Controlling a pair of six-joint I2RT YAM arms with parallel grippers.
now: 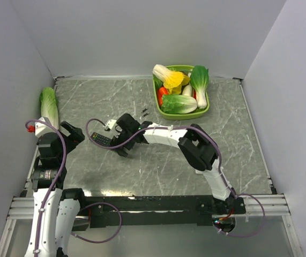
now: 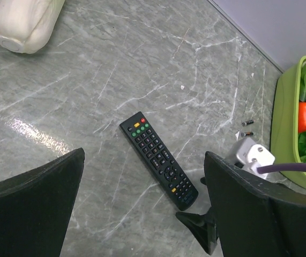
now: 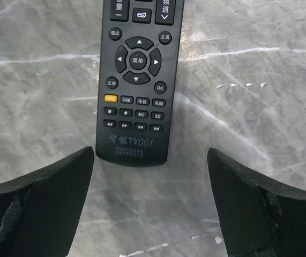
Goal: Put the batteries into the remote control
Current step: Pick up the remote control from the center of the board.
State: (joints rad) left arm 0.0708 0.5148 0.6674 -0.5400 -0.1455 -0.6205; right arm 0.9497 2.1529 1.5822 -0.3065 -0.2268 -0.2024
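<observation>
The black remote control (image 1: 101,140) lies flat on the marble table, buttons up, left of centre. It also shows in the left wrist view (image 2: 159,159) and in the right wrist view (image 3: 137,80). My right gripper (image 1: 118,143) is open and hovers low over the remote's bottom end, with its fingers (image 3: 45,203) apart on either side and touching nothing. My left gripper (image 1: 74,133) is open and empty, to the left of the remote, and the remote lies ahead between its fingers (image 2: 29,209). The dark batteries are in view in the left wrist view and the top external view.
Two tiny dark batteries (image 1: 144,112) lie behind the remote and also show in the left wrist view (image 2: 247,128). A green basket (image 1: 182,115) of toy vegetables stands at the back right. A napa cabbage (image 1: 49,106) lies at the left wall.
</observation>
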